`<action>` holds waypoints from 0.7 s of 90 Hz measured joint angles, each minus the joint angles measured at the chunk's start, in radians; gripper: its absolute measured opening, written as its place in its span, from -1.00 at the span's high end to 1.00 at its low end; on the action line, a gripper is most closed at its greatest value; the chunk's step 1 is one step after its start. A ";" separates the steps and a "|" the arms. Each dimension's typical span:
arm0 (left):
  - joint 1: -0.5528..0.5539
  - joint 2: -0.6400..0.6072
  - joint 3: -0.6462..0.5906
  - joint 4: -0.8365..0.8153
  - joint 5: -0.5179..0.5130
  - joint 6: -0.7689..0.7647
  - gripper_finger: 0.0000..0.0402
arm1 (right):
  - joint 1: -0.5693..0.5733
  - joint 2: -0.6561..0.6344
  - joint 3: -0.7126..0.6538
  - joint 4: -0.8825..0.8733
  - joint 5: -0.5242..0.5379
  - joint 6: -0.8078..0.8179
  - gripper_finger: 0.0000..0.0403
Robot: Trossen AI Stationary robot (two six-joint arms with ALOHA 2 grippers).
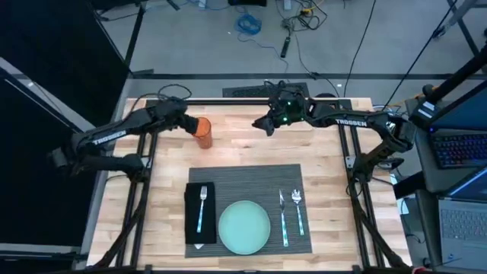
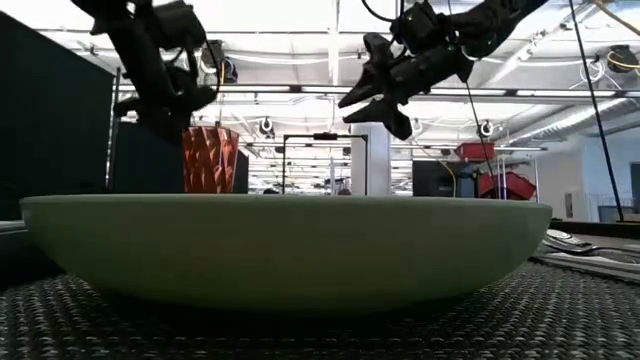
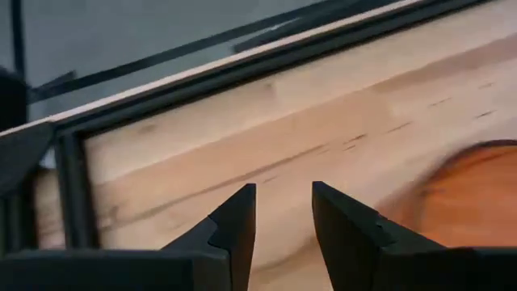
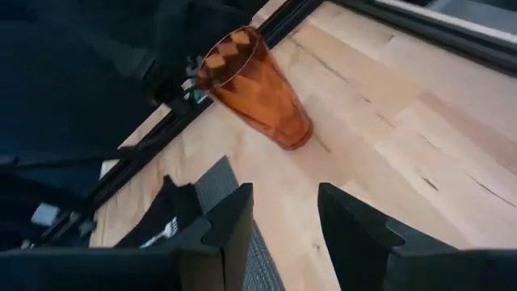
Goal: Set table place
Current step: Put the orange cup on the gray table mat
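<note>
Technician: State the layout, nearest items first.

Operator: The placemat [image 1: 245, 207] lies at the near edge of the table [image 1: 327, 152]. On it sit the pale teal plate [image 1: 244, 227], a black napkin [image 1: 200, 213] carrying a fork [image 1: 202, 207] to the plate's left, and a knife [image 1: 282, 217] and spoon [image 1: 297, 209] to its right. Beyond the placemat, toward the far left of the table, an orange tumbler [image 1: 202, 131] stands upright on bare wood.

Technician: Gripper status?

Operator: The left gripper [image 1: 185, 122] sits just beside the tumbler. Its fingers [image 3: 238, 222] are released, parted by a narrow gap, and grasp nothing; in the left wrist view the tumbler shows off to one side, not between them. The right gripper [image 1: 264, 123] hangs above the far centre of the table, fingers [image 4: 234, 218] spread and empty, touching nothing.

Technician: Failure modes from here?

Operator: The tumbler appears to be the one item not yet at the place setting. It is tall and faceted; an off-centre approach by the left gripper would likely push or tip it rather than capture it. The gap looks narrower than the tumbler, so closing without widening first would probably strike its wall. A carry toward the placemat also risks clipping the spoon or knife.
</note>
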 joint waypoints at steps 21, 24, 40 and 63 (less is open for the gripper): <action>-0.033 0.005 0.000 -0.027 0.000 0.003 0.48 | -0.031 0.000 0.000 -0.055 -0.017 -0.078 0.37; -0.034 0.005 0.000 -0.034 0.000 0.003 0.48 | -0.035 0.000 0.000 -0.058 -0.017 -0.084 0.37; -0.036 0.005 0.000 -0.050 0.000 0.000 0.48 | -0.049 0.000 0.000 -0.047 -0.017 -0.097 0.37; -0.039 0.021 0.000 -0.031 0.036 0.016 0.48 | -0.054 0.000 0.000 -0.045 -0.017 -0.100 0.37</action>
